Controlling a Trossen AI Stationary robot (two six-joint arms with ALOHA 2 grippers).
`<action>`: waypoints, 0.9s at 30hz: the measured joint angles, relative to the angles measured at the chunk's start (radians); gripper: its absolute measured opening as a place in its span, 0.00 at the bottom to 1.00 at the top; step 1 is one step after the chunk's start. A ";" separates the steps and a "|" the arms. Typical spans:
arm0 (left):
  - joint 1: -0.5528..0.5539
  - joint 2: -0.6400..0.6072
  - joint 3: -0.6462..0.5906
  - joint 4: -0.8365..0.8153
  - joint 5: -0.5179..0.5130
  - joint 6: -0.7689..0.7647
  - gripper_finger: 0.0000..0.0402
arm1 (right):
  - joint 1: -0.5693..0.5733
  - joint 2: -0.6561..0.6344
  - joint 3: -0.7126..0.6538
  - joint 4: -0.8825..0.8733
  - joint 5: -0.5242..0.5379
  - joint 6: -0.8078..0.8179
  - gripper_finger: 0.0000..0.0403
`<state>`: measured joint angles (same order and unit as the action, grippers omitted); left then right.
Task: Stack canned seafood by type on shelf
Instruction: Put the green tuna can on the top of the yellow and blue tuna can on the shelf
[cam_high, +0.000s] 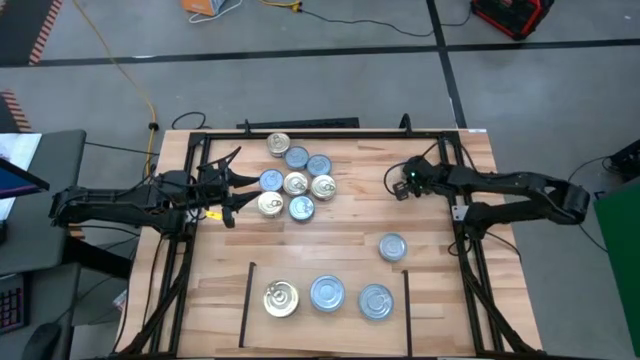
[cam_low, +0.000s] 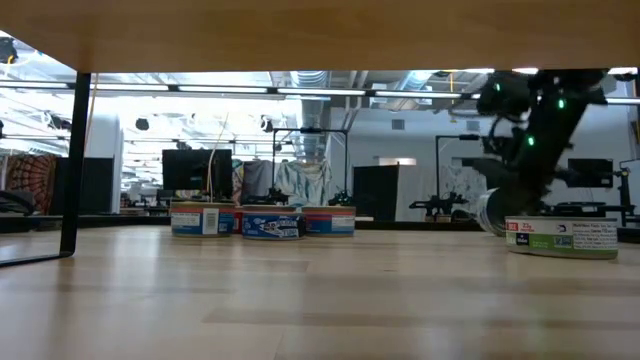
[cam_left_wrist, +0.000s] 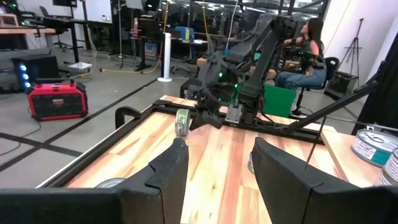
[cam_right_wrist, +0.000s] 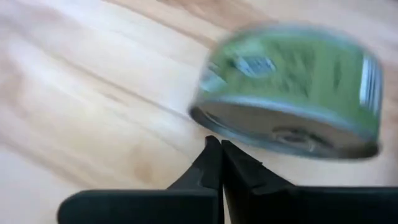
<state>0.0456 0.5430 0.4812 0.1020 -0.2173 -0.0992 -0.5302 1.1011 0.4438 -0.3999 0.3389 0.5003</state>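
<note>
Several flat round tins, gold-topped and silver-topped, cluster (cam_high: 296, 175) at the table's far middle. One silver tin (cam_high: 392, 247) lies alone, right of centre. The shelf (cam_high: 248, 300), light planks between two thin black lines, bears a gold tin (cam_high: 281, 299) and two silver tins (cam_high: 328, 294) (cam_high: 375, 301) in a row. My left gripper (cam_left_wrist: 217, 162) is open, just left of the cluster, touching nothing. My right gripper (cam_right_wrist: 217, 146) is shut, right of the cluster. A green-sided tin (cam_right_wrist: 292, 87) stands tipped on its edge (cam_left_wrist: 181, 122) just ahead of its fingertips. My right gripper's shut fingertips (cam_right_wrist: 211, 155) stand at the lower rim (cam_right_wrist: 249, 134) of the tipped tin's flat face, coming at it low over the table. Whether they touch it, I cannot tell. The tin is tilted, with its edge down near the planks.
A black metal frame (cam_high: 190, 140) runs around the table's far and side edges. Bare planks lie between the cluster and the shelf. Beyond the table, a person (cam_left_wrist: 308, 56) sits in the room, and a red box (cam_left_wrist: 56, 99) stands on the floor.
</note>
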 joint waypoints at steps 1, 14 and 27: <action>0.000 0.000 0.000 0.000 0.000 0.000 0.42 | 0.012 -0.014 0.025 -0.041 0.000 -0.024 0.09; 0.000 0.000 0.000 0.000 0.016 -0.002 0.42 | 0.071 -0.014 0.289 -0.278 0.003 -0.553 0.46; 0.000 0.000 0.000 -0.001 0.020 -0.010 0.42 | -0.169 0.141 0.338 -0.333 -0.180 -0.887 0.86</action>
<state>0.0452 0.5430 0.4812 0.1014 -0.1971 -0.1089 -0.6989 1.2422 0.7818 -0.7328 0.1594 -0.3870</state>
